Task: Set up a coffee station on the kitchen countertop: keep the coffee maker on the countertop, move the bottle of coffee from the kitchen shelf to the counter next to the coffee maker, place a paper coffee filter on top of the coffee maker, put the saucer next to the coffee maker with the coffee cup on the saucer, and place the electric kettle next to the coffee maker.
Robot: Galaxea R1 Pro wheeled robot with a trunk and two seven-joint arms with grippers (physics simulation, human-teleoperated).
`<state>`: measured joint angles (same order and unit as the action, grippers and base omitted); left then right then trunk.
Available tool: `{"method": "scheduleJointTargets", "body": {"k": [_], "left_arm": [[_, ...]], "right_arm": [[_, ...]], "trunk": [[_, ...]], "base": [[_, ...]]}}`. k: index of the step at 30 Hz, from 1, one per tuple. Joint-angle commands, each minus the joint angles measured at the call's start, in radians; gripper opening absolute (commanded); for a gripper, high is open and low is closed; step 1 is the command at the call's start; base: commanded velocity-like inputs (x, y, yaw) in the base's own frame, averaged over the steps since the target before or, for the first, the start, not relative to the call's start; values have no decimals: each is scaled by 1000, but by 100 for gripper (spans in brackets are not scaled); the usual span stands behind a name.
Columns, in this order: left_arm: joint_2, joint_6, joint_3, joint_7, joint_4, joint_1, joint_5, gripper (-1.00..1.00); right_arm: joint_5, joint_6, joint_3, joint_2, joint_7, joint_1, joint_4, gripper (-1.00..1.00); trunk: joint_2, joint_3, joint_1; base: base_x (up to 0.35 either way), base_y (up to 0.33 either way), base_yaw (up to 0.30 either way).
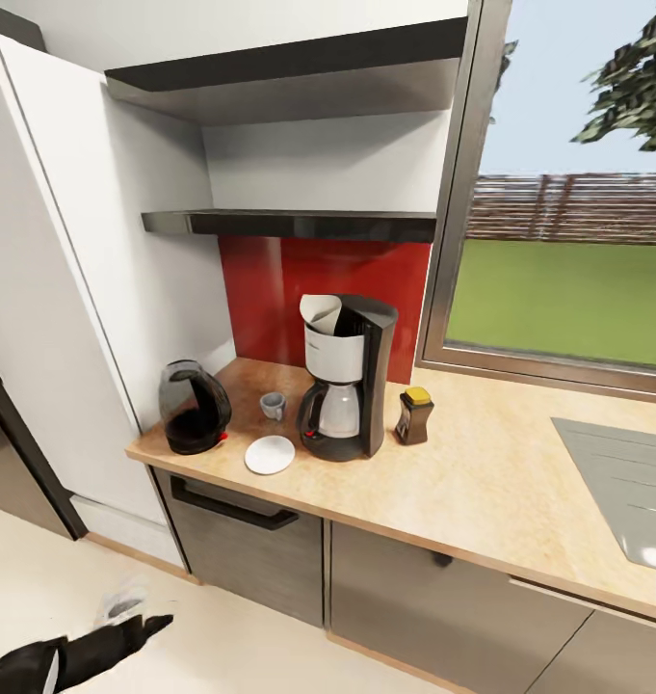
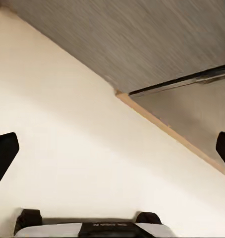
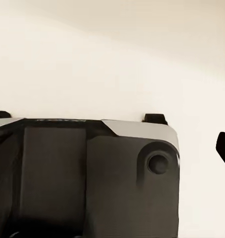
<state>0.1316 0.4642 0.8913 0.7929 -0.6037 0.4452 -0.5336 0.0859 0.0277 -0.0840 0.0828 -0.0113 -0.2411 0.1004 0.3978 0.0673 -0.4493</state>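
Observation:
On the kitchen countertop (image 1: 482,482) stands the coffee maker (image 1: 345,381), with the white paper coffee filter (image 1: 320,313) in its top. To its right is the bottle of coffee (image 1: 414,414), and the electric kettle (image 1: 193,407) sits near the counter's left end. The saucer (image 1: 270,455) lies in front, with nothing on it. Just behind it, on the wood, is the coffee cup (image 1: 273,405). The black kitchen shelf (image 1: 289,224) is bare. My left gripper (image 1: 140,619) hangs low over the floor, open (image 2: 112,153). My right gripper (image 3: 112,151) is open, with one fingertip (image 3: 224,148) showing over my own base.
A tall white cabinet (image 1: 67,289) rises left of the counter. A grey sink drainboard (image 1: 621,482) is set into the worktop at the right. Behind the counter is a window (image 1: 568,280). Grey cabinet fronts with a black handle (image 1: 233,506) sit below, above cream floor (image 1: 173,588).

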Motion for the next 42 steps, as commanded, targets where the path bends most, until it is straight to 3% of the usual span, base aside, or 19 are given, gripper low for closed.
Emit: {"method": "scheduleJointTargets", "body": {"k": [1, 3, 5, 8, 9, 10, 11, 14, 16, 17, 22, 27, 28, 29, 31, 38, 42], "left_arm": [[0, -19, 2, -5, -1, -15, -12, 100], [2, -163, -9, -97, 1, -101, -68, 100], [2, -225, -10, -141, 6, -141, -93, 100], [3, -356, -13, -253, 59, -237, -169, 100], [5, -388, -13, -311, 99, -269, -226, 100], [5, -396, -13, -343, 120, -280, -259, 100], [6, -405, -14, -415, 165, -294, -329, 100], [7, -411, -13, -520, 248, -301, -422, 100], [9, -414, -13, -581, 301, -303, -468, 100], [12, -416, -12, -606, 321, -303, -485, 100], [27, -415, -6, -631, 342, -304, -496, 100], [34, -415, -4, -634, 346, -304, -492, 100], [40, -415, -3, -635, 346, -304, -491, 100], [51, -415, -3, -635, 347, -304, -488, 100], [56, -415, -3, -635, 347, -304, -487, 100], [63, -416, -3, -635, 346, -310, -489, 100], [63, -417, -3, -635, 346, -311, -489, 100]], "right_arm": [[9, 3, -8, 0, -1, -1, 6, 100], [9, 3, -8, 1, 0, -1, 42, 100], [9, 3, -9, 2, 0, -1, 65, 100], [8, 3, -11, 33, 1, -1, 187, 100], [6, 3, -12, 53, 1, -1, 257, 100], [4, 3, -12, 63, 1, -1, 289, 100], [-2, 2, -15, 85, 1, -1, 353, 100], [-18, 1, -43, 92, 1, -1, 452, 100], [-26, -2, -89, 92, 0, -2, 532, 100], [-29, -4, -136, 92, -1, -3, 600, 100], [-31, -15, -261, 92, -5, -4, 773, 100], [-28, -43, -328, 92, -4, -6, 879, 100], [-27, -53, -355, 92, -4, -6, 911, 100], [-20, -70, -410, 92, -4, -6, 973, 100], [4, -96, -449, 92, -6, -6, 1026, 100], [88, -263, -480, 92, -8, -10, 1245, 100], [94, -315, -482, 92, -9, -52, 1308, 100]], "trunk": [[2, 2, -1], [2, 2, -1], [2, 2, -1], [2, 2, -1], [2, 2, -1], [2, 2, -1], [2, 2, -1], [2, 2, -1], [2, 2, -1], [2, 2, -1], [2, 2, -1], [2, 2, -1], [2, 2, -1], [2, 2, -1], [2, 2, -1], [2, 2, -1], [2, 2, -1]], "base": [[0, 0, 0], [0, 0, 0], [0, 0, 0], [0, 0, 0], [0, 0, 0], [0, 0, 0], [0, 0, 0], [0, 0, 0], [0, 0, 0], [0, 0, 0], [0, 0, 0], [0, 0, 0], [0, 0, 0], [0, 0, 0], [0, 0, 0], [0, 0, 0], [0, 0, 0]]}}
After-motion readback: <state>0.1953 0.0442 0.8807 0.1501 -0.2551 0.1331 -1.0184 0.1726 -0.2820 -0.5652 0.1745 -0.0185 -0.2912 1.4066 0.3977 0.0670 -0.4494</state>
